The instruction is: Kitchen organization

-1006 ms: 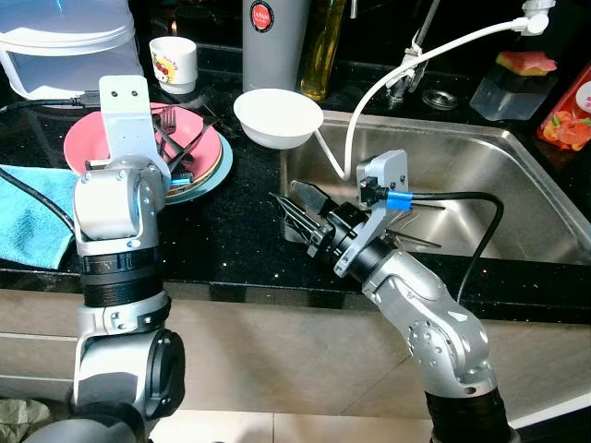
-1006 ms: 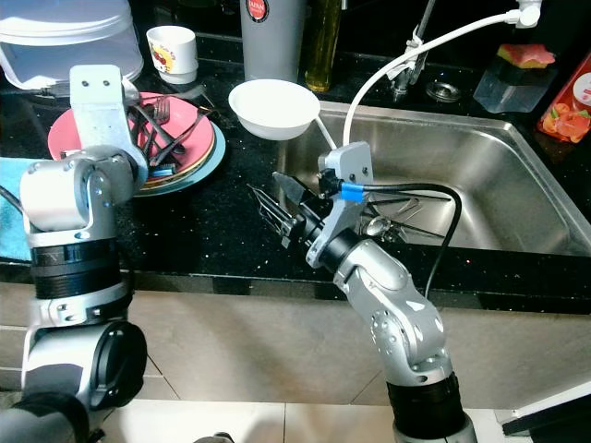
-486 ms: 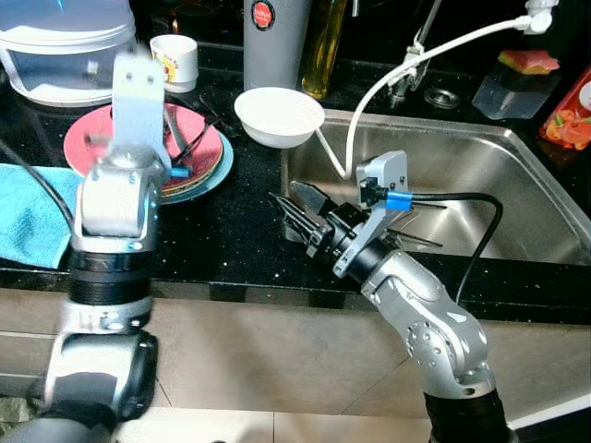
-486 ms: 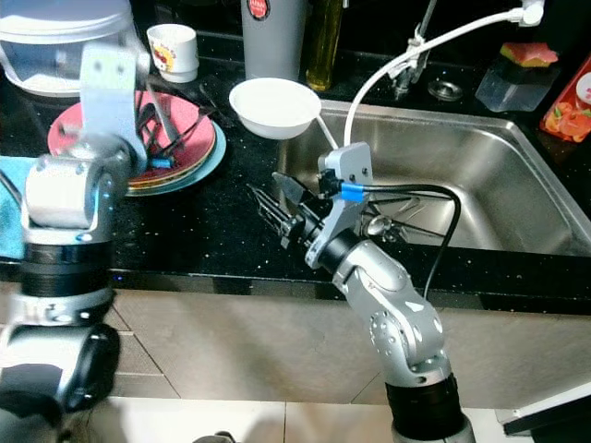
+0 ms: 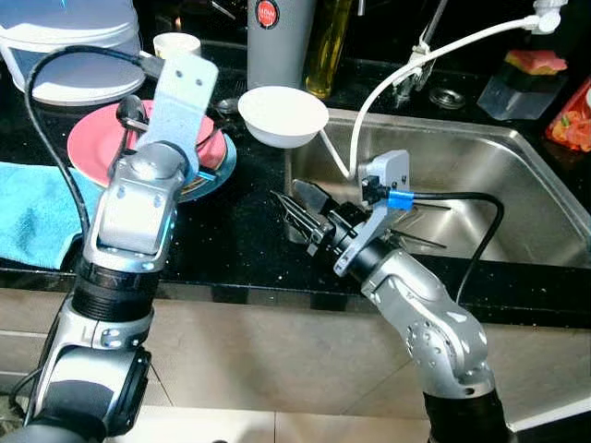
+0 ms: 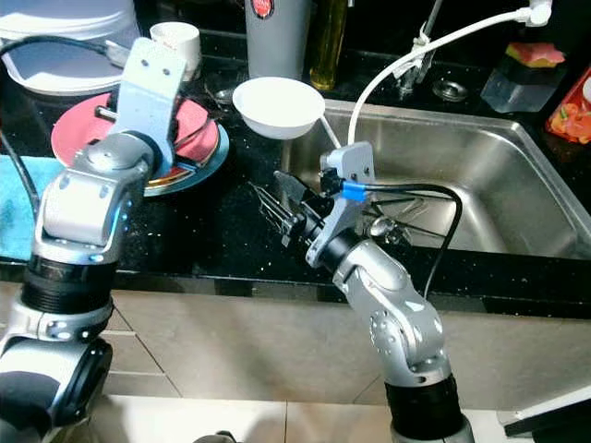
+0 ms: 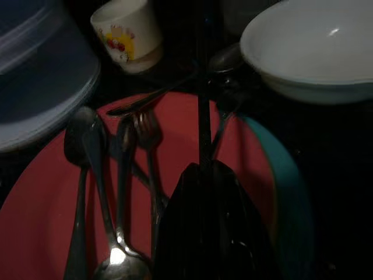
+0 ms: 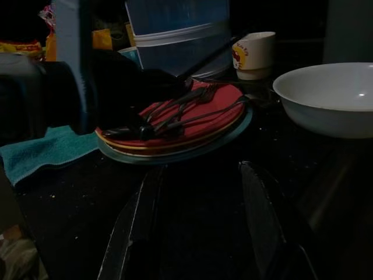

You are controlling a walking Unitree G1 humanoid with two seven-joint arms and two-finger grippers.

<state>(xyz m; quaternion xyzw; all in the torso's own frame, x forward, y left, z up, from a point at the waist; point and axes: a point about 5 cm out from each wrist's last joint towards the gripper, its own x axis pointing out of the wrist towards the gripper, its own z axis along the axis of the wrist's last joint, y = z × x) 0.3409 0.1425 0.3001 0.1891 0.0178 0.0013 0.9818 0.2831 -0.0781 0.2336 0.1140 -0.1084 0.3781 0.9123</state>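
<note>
On the worktop (image 5: 231, 231) before me, the cutlery (image 7: 116, 169) lies on the stacked plates (image 5: 92, 148), the cup (image 5: 175, 44) behind them, bowl (image 5: 282, 115) right, sink (image 5: 443, 175) beyond it.

Round red label with small white lettering, too small to read, on the tall grey canister (image 5: 280, 37), red cartoon print without legible words on the white cup (image 7: 127, 33), no other readable text
</note>
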